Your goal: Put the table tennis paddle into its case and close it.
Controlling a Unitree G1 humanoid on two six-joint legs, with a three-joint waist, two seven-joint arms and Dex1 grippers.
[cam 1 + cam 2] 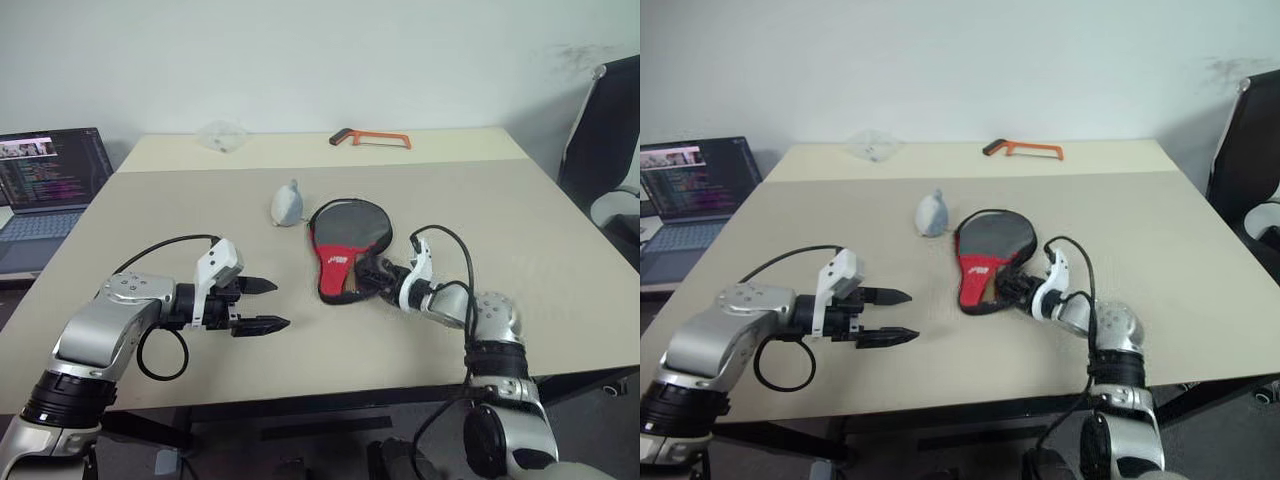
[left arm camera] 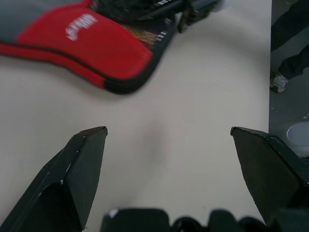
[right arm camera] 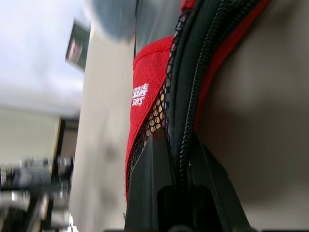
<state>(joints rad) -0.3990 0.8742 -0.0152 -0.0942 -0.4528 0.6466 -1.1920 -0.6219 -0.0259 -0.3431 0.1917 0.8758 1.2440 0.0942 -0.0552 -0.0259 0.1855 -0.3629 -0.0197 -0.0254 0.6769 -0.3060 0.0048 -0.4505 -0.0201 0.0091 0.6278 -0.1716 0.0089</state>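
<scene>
The case (image 1: 342, 252) lies mid-desk (image 1: 180, 210); the right claw (image 3: 179, 159) is clenched on its near zip edge. The left claw (image 1: 262, 305), released, hovers well left. Judged best: left claw pins the case while the right draws along the zip.

Case (image 1: 337, 262) red panel: white lettering, a short logo in two stacked lines, too small and blurred to read.
Laptop (image 1: 50, 190) screen: rows of coloured text lines on a dark ground, none legible.
</scene>
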